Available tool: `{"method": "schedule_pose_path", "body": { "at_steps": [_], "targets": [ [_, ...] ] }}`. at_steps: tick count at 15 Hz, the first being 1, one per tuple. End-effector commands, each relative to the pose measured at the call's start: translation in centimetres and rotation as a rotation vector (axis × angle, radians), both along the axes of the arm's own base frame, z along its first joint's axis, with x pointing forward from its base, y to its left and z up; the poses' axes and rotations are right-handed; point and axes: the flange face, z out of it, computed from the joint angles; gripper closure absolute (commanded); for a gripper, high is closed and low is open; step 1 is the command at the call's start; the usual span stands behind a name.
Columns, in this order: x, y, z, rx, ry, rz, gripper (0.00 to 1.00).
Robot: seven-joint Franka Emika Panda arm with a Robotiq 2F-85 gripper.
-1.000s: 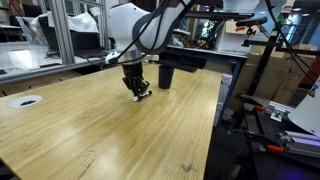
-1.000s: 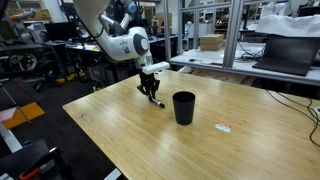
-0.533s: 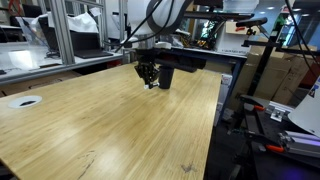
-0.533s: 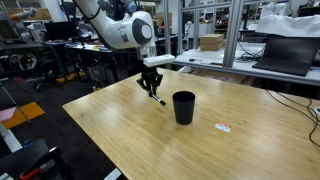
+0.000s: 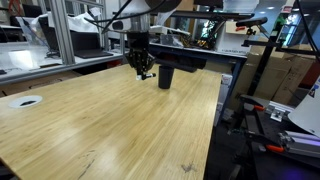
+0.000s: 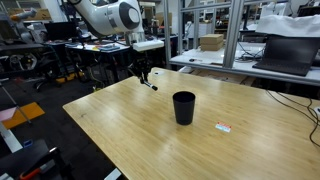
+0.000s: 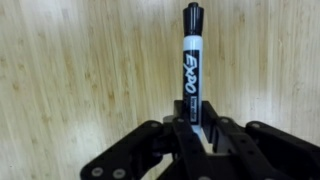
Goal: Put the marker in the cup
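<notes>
My gripper is shut on the marker, a dark Expo pen with a whitish section near the jaws, and holds it in the air above the wooden table. In the wrist view the marker sticks out from between the jaws with its cap end away from me. In an exterior view the marker hangs tilted below the gripper. The dark cylindrical cup stands upright on the table, apart from the gripper; it shows just beside the gripper in an exterior view.
A flat white round disc lies near one table edge. A small white and red tag lies on the table near the cup. Metal frames, desks and monitors surround the wooden table.
The gripper has risen from the table surface with the marker in it, and moved up and away from the cup's side. The cup has not moved.
</notes>
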Motion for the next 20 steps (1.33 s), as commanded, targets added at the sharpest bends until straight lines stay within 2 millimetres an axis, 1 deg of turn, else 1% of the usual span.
{"method": "schedule_pose_path", "body": {
  "at_steps": [1,3,5,7,9,10,11,13,15,16,20],
  "targets": [
    [-1.2,-1.6,4.4,0.030,-0.004,0.010,0.95],
    [-1.7,-3.5,6.7,0.087,-0.047,0.028,0.95],
    [-2.6,-6.5,7.9,0.154,-0.094,0.024,0.95],
    [-3.6,-10.1,7.7,0.219,-0.126,-0.005,0.95],
    [-4.9,-14.6,6.5,0.294,-0.162,-0.032,0.95],
    [-5.4,-16.4,5.7,0.332,-0.178,-0.042,0.95],
    [-5.7,-18.0,4.8,0.372,-0.195,-0.047,0.95],
    [-5.8,-20.7,3.8,0.446,-0.222,-0.033,0.95],
    [-6.0,-22.0,4.2,0.502,-0.242,-0.007,0.95],
    [-5.9,-22.1,4.5,0.520,-0.255,0.010,0.95],
    [-5.3,-21.1,5.3,0.589,-0.294,0.029,0.95]
  ]
}}
